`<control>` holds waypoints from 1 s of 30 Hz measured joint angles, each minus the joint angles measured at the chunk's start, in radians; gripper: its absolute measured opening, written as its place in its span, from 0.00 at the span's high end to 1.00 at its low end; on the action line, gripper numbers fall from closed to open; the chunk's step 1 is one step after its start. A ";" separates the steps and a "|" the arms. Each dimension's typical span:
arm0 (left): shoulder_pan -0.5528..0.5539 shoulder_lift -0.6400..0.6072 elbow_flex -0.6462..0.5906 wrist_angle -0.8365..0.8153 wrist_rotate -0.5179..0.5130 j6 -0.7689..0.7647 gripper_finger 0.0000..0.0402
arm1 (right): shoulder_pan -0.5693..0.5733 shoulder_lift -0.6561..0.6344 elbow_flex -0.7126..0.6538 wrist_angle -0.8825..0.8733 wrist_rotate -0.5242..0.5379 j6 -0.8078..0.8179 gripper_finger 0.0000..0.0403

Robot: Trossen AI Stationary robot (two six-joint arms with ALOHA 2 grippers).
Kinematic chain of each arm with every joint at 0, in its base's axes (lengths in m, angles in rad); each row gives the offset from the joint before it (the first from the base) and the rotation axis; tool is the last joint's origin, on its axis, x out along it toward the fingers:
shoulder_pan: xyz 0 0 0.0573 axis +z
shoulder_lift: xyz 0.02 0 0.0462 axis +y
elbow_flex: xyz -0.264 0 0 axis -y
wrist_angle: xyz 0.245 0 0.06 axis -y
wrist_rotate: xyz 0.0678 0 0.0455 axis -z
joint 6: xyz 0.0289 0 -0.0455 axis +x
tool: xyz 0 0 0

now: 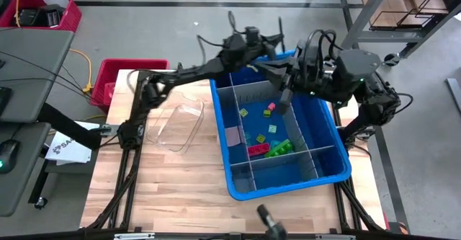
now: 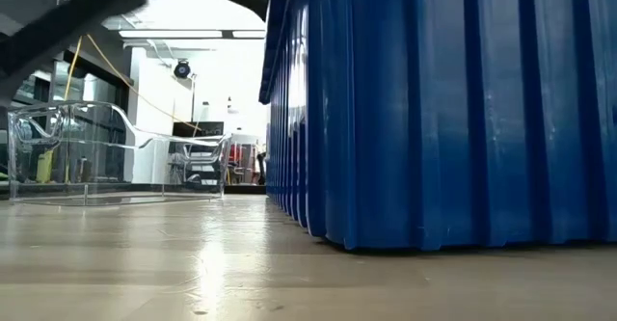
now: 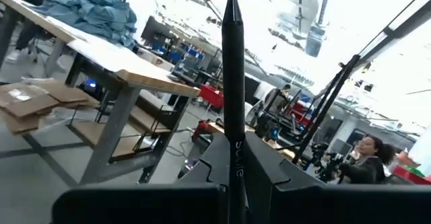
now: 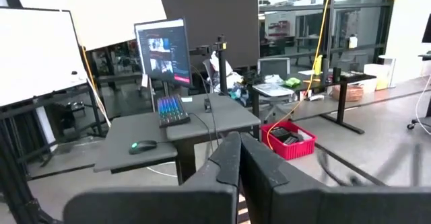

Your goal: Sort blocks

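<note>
Blue bin (image 1: pixel 317 128) holds the blocks (image 1: pixel 272 130) loose in its centre compartment, awaiting sorting. Left gripper (image 1: pixel 277 37) and right gripper (image 1: pixel 283 99) hang above its far end, both pinched closed, the left holding a black pen-like stick, the right empty.

On the wooden bench (image 1: pixel 180 175) a blue bin (image 1: pixel 328 164) with grey dividers (image 1: pixel 299 135) stands beside a clear plastic container (image 1: pixel 175 126), and two red crates (image 1: pixel 115 74) rest on the floor near a grey desk (image 1: pixel 29 74).

Glossy blue plastic bin (image 1: pixel 328 169), clear plastic tray (image 1: pixel 175 125), pale wood table (image 1: pixel 173 189).
</note>
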 joint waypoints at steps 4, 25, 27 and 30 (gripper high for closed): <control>-0.005 0.181 0.194 -0.010 0.000 -0.027 0.94 | -0.001 0.000 0.000 0.000 0.000 0.000 1.00; -0.024 0.234 0.260 -0.192 0.057 0.354 0.36 | 0.002 0.000 0.000 0.000 0.000 0.000 1.00; -0.032 0.234 0.260 -0.230 0.037 0.440 0.35 | 0.002 0.000 0.000 0.001 0.000 0.000 1.00; -0.045 0.234 0.260 -0.239 -0.004 0.466 0.35 | 0.002 0.000 0.000 0.007 0.000 0.000 1.00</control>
